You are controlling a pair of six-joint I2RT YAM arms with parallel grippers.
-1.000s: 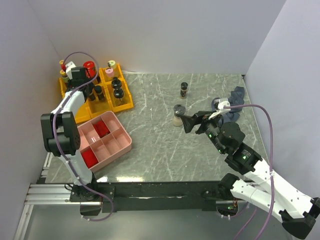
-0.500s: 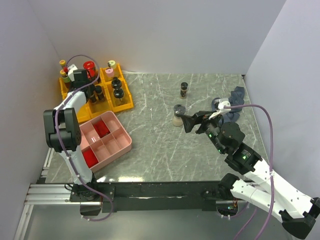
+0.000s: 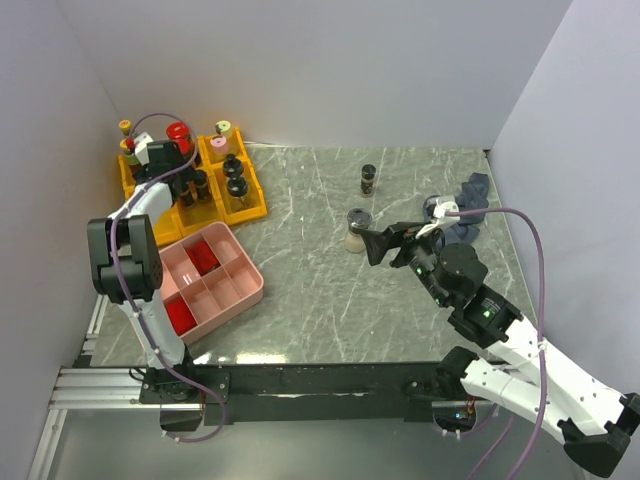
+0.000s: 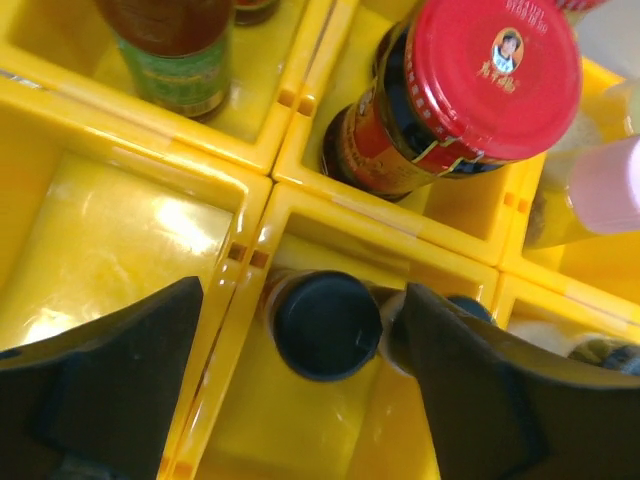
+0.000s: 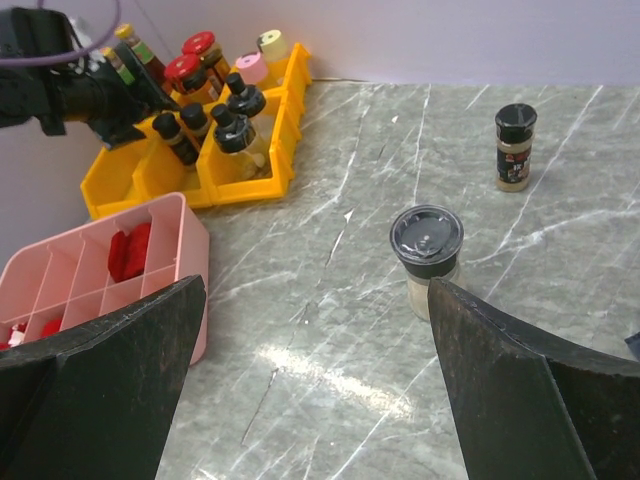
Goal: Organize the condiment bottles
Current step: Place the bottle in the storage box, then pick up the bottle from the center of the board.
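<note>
Standing packed together in the yellow bins point(image 3: 252, 210) at the far left corner of the table point(image 3: 320, 300), most of the bottles are seen there. The left gripper point(image 4: 303, 290) is held above them with its fingers point(image 4: 110, 390) spread wide and nothing gripped. A black-capped bottle point(image 4: 325, 325) is seen below the gap, with a second dark cap point(image 4: 468, 305) just beside it, partly hidden by the right-hand finger. A red-lidded jar point(image 4: 490, 75) is crowded into the next compartment back. It is flanked by a green-labelled bottle point(image 4: 175, 50) on one side and a pink-capped bottle point(image 4: 600, 190) on the other.

A pale jar point(image 5: 427, 260) with a dark lid is seen upright mid-table, and a spice jar point(image 5: 515, 145) is stood farther back, well apart from it. The right gripper point(image 3: 370, 246) is pointed at the pale jar, its fingers released and wide, not touching it.

A pink tray point(image 3: 215, 285) is laid near the left edge, just in front of the bins, and a dark cloth point(image 3: 474, 188) is bunched by the right wall. Open stone is seen all around both loose jars, and between them and the bins.
</note>
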